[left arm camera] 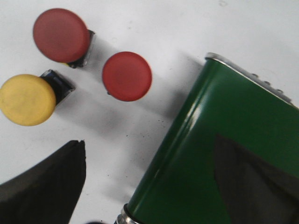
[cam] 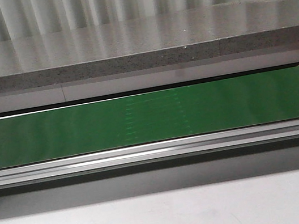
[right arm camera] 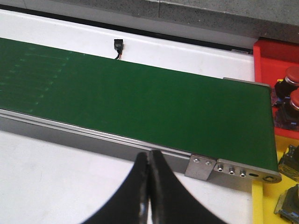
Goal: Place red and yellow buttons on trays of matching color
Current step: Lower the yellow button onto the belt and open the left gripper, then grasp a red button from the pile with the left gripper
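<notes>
White tabletop holds yellow button [left arm camera: 27, 100] beside left pincer [left arm camera: 140, 186].

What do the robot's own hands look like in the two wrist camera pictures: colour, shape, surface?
Both are black. The right hand has two curved fingers that narrow to thin tips, smooth with a slight sheen. Of the left hand, one dark, matte, wedge-shaped finger is clear; another dark shape lies over the green belt. No cables or markings are visible.

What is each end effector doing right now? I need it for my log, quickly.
Left end effector: open, holding nothing, above the white table near the buttons.
Right end effector: closed, fingers pressed together, holding nothing.
</notes>
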Motion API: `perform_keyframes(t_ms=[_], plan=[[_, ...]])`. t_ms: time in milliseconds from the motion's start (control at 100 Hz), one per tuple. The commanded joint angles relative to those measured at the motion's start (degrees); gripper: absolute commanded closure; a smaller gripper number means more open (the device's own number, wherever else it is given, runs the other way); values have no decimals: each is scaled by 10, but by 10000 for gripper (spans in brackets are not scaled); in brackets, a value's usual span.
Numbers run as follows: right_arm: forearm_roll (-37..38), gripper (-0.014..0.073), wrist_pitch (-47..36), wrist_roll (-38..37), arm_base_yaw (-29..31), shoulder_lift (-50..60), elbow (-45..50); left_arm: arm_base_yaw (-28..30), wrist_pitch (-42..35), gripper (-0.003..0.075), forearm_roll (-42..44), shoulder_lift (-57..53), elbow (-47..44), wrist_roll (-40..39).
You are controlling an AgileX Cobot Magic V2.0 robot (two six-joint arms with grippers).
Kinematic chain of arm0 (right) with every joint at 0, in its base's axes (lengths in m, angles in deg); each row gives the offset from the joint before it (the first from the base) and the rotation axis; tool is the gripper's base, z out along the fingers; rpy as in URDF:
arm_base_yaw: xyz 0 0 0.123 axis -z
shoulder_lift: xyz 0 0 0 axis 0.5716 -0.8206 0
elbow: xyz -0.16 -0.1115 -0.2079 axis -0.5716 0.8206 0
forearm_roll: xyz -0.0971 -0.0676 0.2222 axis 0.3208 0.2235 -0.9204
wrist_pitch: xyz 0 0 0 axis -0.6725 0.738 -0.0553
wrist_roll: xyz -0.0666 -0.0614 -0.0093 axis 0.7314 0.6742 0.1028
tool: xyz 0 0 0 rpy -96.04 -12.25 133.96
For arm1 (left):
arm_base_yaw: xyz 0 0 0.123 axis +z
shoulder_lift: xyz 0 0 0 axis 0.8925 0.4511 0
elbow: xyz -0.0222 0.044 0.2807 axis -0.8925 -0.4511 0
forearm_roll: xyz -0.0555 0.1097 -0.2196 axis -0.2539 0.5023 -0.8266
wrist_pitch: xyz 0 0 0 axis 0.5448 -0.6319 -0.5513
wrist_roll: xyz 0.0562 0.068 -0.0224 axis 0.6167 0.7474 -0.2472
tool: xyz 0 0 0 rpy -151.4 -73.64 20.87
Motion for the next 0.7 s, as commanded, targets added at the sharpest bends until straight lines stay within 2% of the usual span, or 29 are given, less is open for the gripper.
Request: perform_keyframes(t_ms=[0,270,690], plan=[[-4,661,-36,7,0,-3,-14,5,-10,178,1,-5,16,-31],[-4,661,-36,7,0,-3,-14,6,-51,178,10,29,23,-110],[-4,661,-36,7,0,-3,-14,6,-59,180,-7,99,71,-124]])
